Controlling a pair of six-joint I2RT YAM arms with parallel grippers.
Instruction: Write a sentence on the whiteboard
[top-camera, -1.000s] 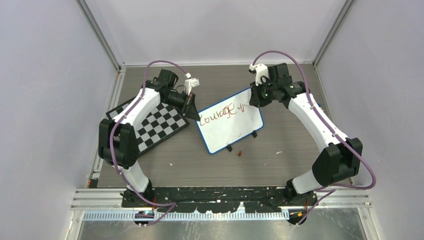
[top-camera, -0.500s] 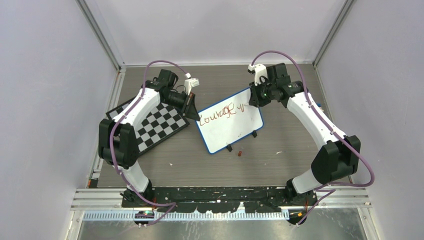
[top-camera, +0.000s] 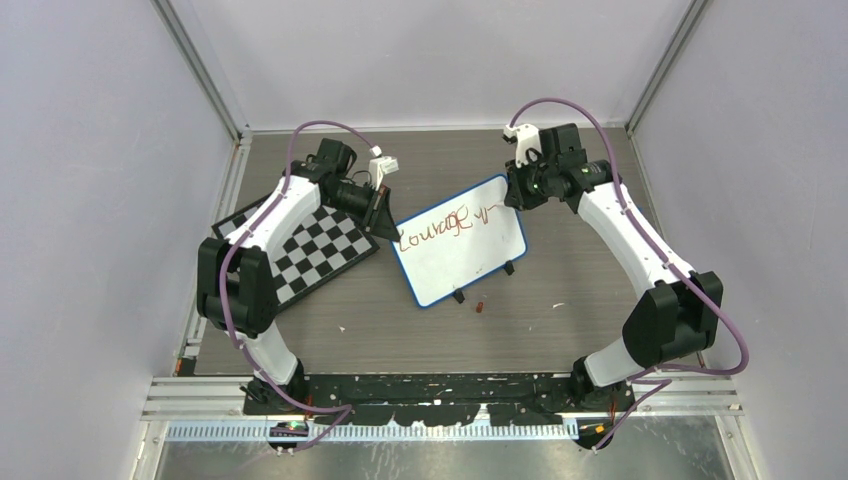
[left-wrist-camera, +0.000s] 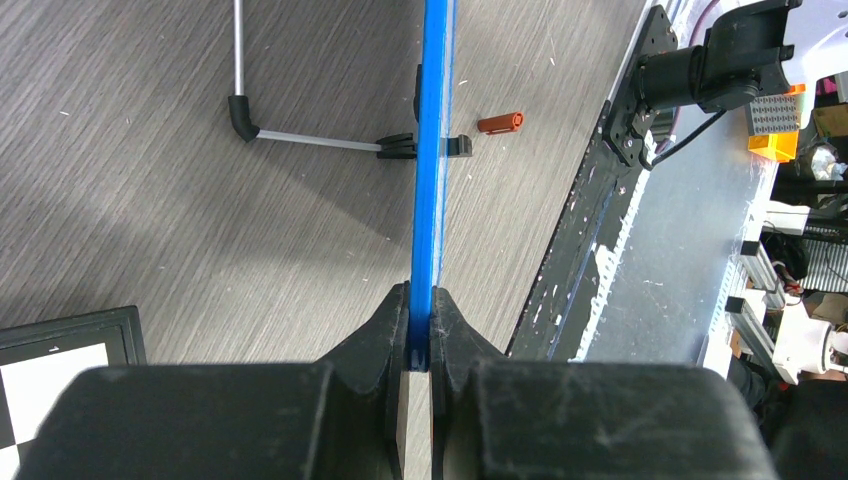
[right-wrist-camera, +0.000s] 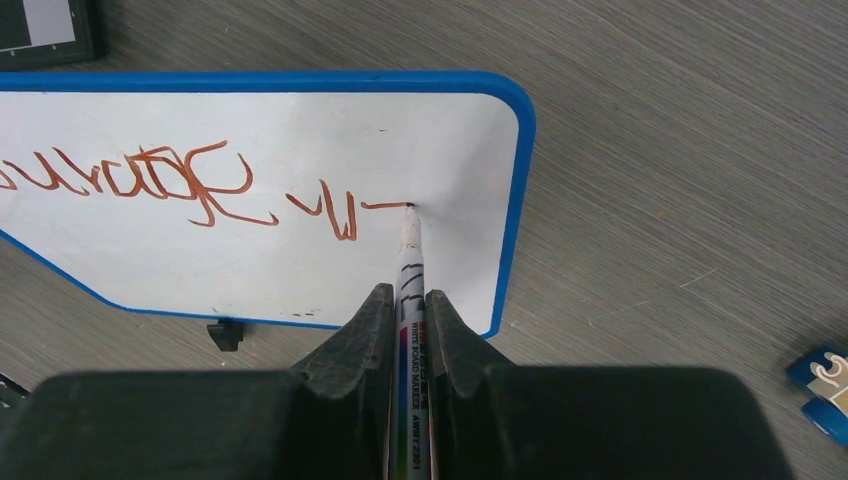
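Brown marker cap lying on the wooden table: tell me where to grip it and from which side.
Take the small brown cylindrical marker cap across its middle, from straight above. It lies on its side on the grey wooden table, apart from the blue-framed whiteboard's black clip foot, so both its long sides look free.

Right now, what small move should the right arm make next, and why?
Probably slide the marker tip slightly farther across the whiteboard: the sentence ends in a stroke at the tip, white space remains ahead, and the left end effector clamps the board's edge.
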